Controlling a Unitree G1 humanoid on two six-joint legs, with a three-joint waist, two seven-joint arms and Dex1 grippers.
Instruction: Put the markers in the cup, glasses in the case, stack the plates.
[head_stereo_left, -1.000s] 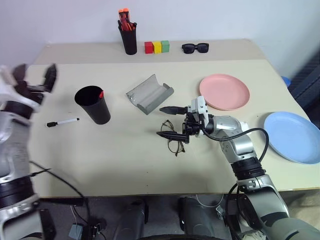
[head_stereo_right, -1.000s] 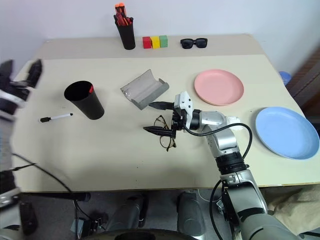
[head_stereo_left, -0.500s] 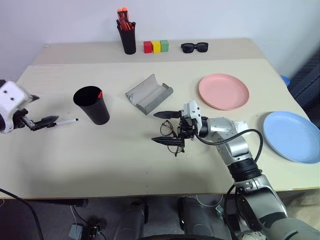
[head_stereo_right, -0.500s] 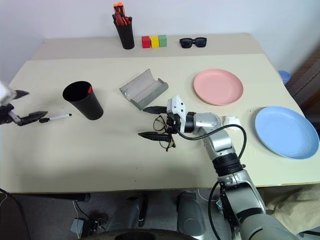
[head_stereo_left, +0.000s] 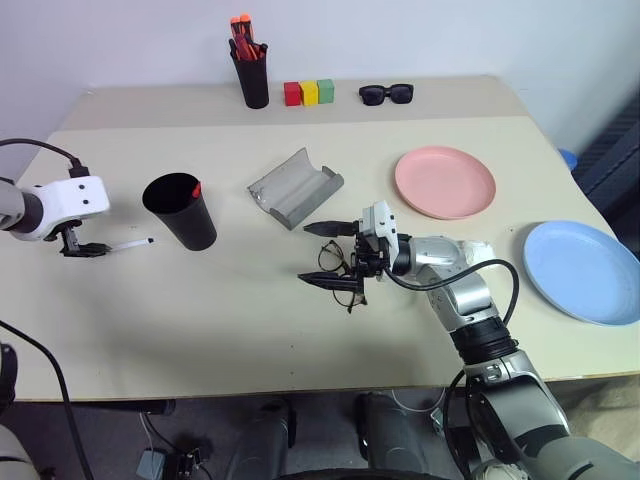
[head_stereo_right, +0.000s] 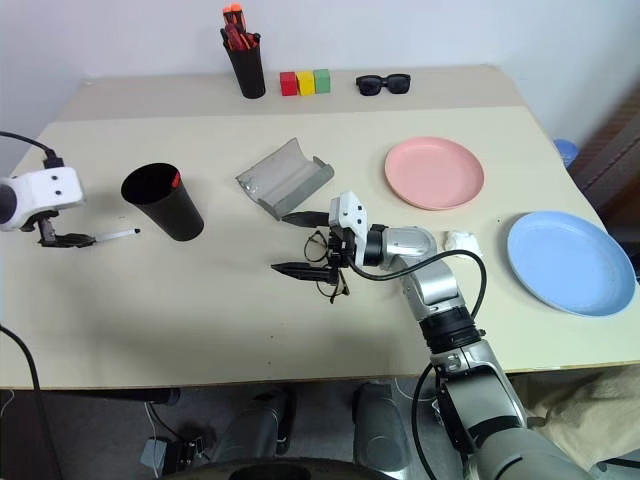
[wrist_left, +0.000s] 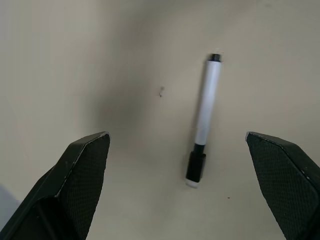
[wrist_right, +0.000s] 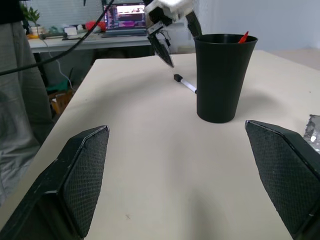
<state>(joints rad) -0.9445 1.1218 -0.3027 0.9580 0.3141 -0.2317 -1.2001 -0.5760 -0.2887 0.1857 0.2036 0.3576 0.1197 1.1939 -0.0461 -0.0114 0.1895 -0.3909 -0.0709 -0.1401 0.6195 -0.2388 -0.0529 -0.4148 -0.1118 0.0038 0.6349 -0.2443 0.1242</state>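
Left gripper (head_stereo_left: 82, 248): jaws spread wide, holding nothing, low over the table at the far left, just beside the capped end of the white marker.
White marker (wrist_left: 202, 121): lies flat on the table (head_stereo_left: 230, 310), between the left fingers in the left wrist view, touched by neither; black cap toward the gripper, other end toward the cup.
Cup (head_stereo_left: 182, 210): upright, just right of the white marker; the red tip of the other marker (head_stereo_left: 197, 188) shows at its rim, so that one looks already in.
Step in hand: picking up the white marker, by my reading.
How to do it well: centre the barrel between the pads, come down until the tips nearly meet the table, close across the barrel near its middle, not on the cap, so it does not pivot or roll away; lift clear before swinging toward the cup.
Case (head_stereo_left: 296, 186): open, lying behind the glasses, nothing in it.
Glasses (head_stereo_left: 341, 274): on the table at centre, beneath the right gripper.
Right gripper (head_stereo_left: 328, 255): jaws wide apart, held level well above the glasses, gripping nothing.
Pink plate (head_stereo_left: 445, 182): right of the case, alone.
Blue plate (head_stereo_left: 584, 271): at the right edge, well apart from the pink one; not yet stacked.
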